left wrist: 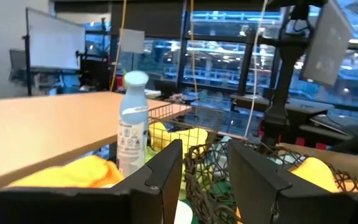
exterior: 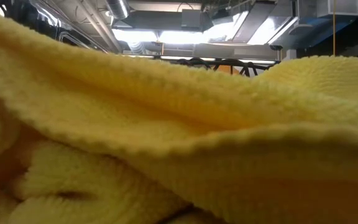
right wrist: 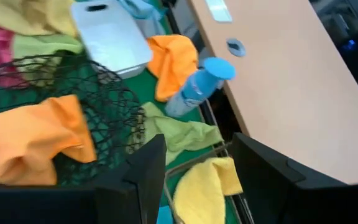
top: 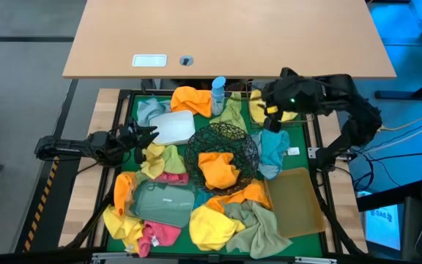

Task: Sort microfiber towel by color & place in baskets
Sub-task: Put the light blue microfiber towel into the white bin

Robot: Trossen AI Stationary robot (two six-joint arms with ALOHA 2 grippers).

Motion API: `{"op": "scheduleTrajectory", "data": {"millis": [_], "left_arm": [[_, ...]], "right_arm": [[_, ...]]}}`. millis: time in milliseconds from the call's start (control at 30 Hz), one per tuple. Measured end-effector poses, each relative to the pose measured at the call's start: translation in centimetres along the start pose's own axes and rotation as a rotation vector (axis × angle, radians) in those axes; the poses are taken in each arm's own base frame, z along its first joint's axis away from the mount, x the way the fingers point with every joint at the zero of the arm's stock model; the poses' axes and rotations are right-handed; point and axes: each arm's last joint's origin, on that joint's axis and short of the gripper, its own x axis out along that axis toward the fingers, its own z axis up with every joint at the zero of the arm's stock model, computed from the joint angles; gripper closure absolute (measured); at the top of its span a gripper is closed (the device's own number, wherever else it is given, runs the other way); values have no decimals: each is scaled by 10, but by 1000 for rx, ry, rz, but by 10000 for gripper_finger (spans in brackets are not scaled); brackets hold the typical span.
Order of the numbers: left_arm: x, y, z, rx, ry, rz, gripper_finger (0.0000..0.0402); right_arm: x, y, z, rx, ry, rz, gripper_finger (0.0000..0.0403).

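Right wrist view: right gripper (right wrist: 194, 180) has its jaws apart and empty, hanging over the yellow towel (right wrist: 205, 186) in the square wire basket (right wrist: 213, 149) at lower centre; the mesh bowl (right wrist: 61, 106) with an orange towel (right wrist: 36, 134) sits at left. Descending here, a finger could snag the basket wire or knock the blue-capped bottle (right wrist: 197, 87) just beyond. High view: left gripper (top: 143, 136), jaws parted and empty, waits at mid-left beside the white tub (top: 173, 126).

Left arm reached in low from the left side, left gripper (top: 151, 135) with fingers apart, holding nothing. Right arm bent in from the far right, right gripper (top: 268, 117) also parted and empty.
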Motion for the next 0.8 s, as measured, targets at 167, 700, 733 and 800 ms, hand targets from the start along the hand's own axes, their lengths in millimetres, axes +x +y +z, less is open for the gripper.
{"op": "scheduleTrajectory", "data": {"millis": [167, 700, 733, 800], "left_arm": [[3, 1, 1, -45, -13, 30, 280], [23, 6, 14, -40, 0, 121, 280], [25, 6, 18, -36, 5, 132, 280], [32, 6, 26, -26, 17, 159, 280]], "right_arm": [[23, -5, -8, 12, 99, 39, 220], [97, 2, -78, 78, 21, 206, 220], [101, 3, -83, 81, 23, 207, 220], [110, 7, -89, 85, 23, 217, 220]]}}
